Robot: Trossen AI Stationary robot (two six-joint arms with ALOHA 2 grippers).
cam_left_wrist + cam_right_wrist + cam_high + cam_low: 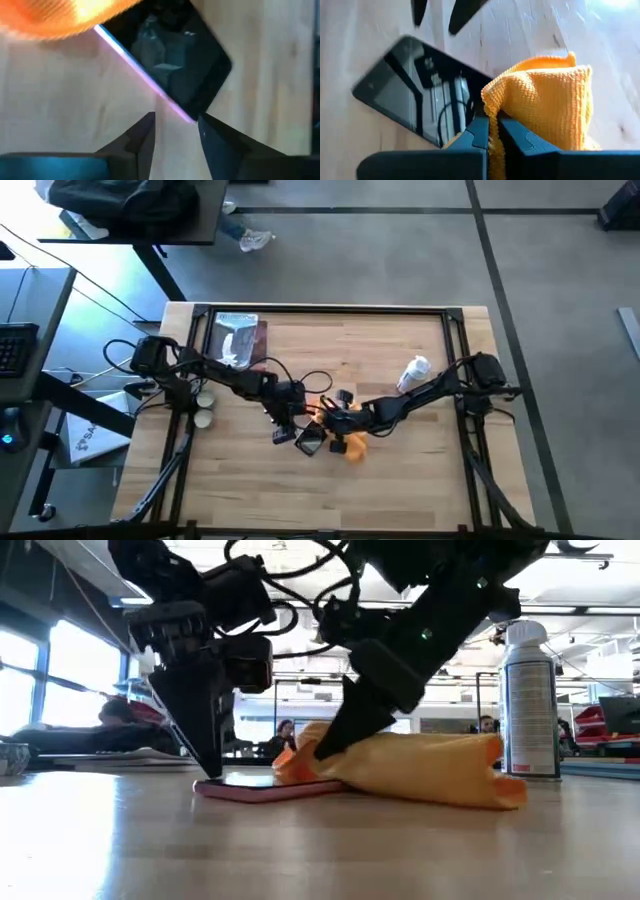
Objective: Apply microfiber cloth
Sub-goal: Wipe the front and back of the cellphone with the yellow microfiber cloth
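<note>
Right gripper point(493, 131) pinching the orange-yellow microfiber cloth point(547, 102) over one end of the black phone point(415, 90), mid-desk toward the front edge; left gripper point(176, 131) spread at the phone's corner.

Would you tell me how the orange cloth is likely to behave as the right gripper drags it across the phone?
The microfiber cloth hangs in soft folds from the right gripper, so it will probably flop and bunch rather than slide flat. It looks light, so it should drag easily. The phone lies loose on the table and might shift; the left gripper stands at its edge.
</note>
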